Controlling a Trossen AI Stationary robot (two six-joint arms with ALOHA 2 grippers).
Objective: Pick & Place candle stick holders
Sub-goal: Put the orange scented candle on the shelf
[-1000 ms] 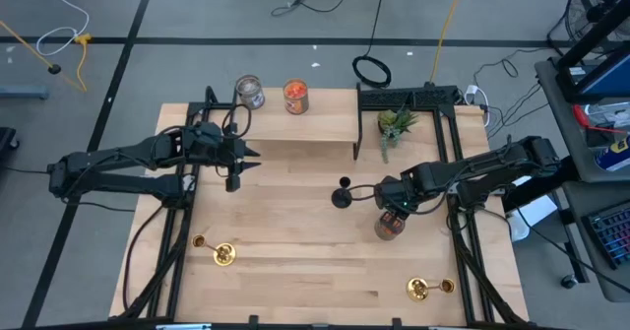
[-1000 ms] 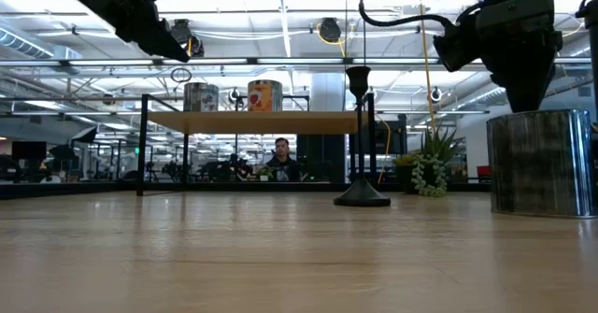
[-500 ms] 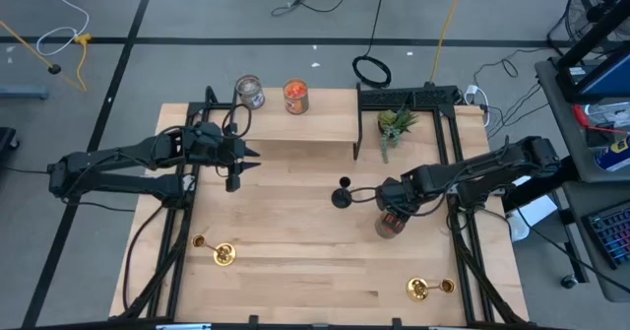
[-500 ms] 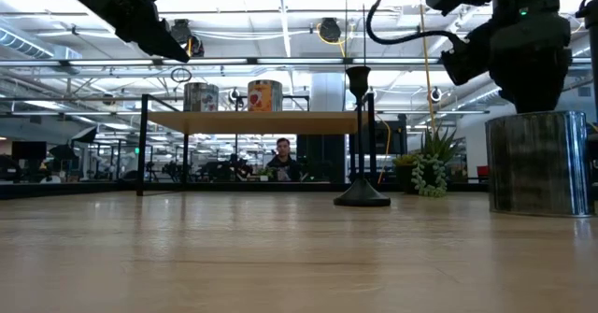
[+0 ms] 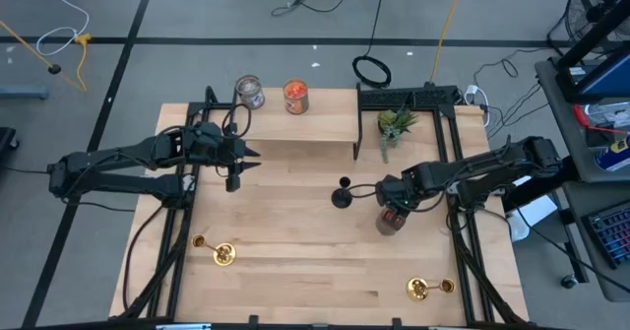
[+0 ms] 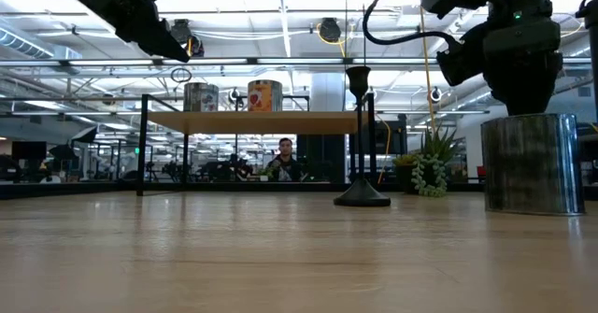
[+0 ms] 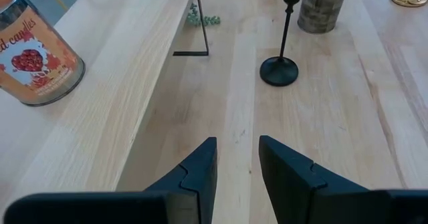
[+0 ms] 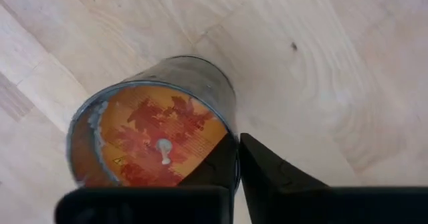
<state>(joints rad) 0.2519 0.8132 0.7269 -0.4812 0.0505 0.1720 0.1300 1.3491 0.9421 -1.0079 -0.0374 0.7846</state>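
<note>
The left gripper (image 5: 243, 165) is held above the wood at the left-centre of the table (image 5: 295, 261), fingers parted with a clear gap and nothing between them. Nearer the front edge on that side, a gold candle holder (image 5: 222, 255) is seen well apart from it.

In the middle, the black candle holder (image 5: 342, 194) is standing upright, its stem vertical on its round base. From the left wrist camera it is seen straight ahead of the parted fingers (image 7: 200, 170), with bare wood between.

Just right of it, the right gripper (image 5: 393, 212) is directly over a candle jar (image 5: 390, 222), not over any holder; its two fingers are drawn nearly together and the jar's rim is gripped between them. The black holder lies just beside this gripper, to its left, so the right arm is judged the nearer one. A shift of the held jar is called for.

At the near right corner, a second gold candle holder (image 5: 418, 290) is waiting, apart from both arms.
</note>
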